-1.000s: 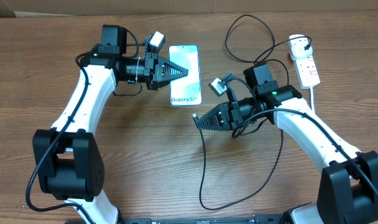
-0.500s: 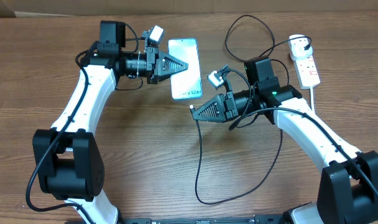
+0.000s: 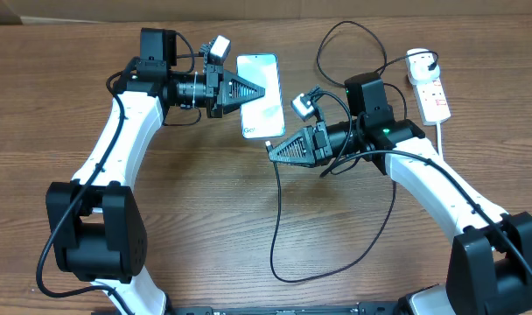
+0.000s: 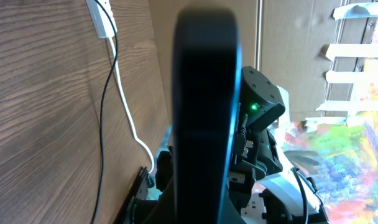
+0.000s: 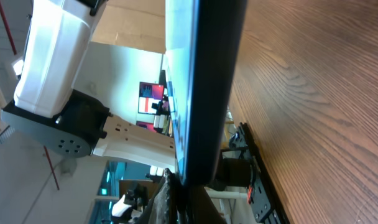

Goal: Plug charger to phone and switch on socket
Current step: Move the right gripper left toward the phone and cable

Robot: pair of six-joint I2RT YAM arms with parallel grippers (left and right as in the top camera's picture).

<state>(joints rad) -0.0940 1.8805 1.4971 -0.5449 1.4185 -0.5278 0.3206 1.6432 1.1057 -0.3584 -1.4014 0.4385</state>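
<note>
Charger tip (image 3: pixel 269 143) now at phone's (image 3: pixel 268 118) robot-facing end

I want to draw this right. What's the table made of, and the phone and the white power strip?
The table looks like wood or veneer: brown grain lines, matte. The phone probably has a glass front: glossy, glowing screen, dark edges. The power strip is likely smooth white plastic.

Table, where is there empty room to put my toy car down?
The table is bare between the left arm and the charger loop, and also left of that arm. It is crowded where the right arm meets the phone, and near the socket at the top right.
</note>
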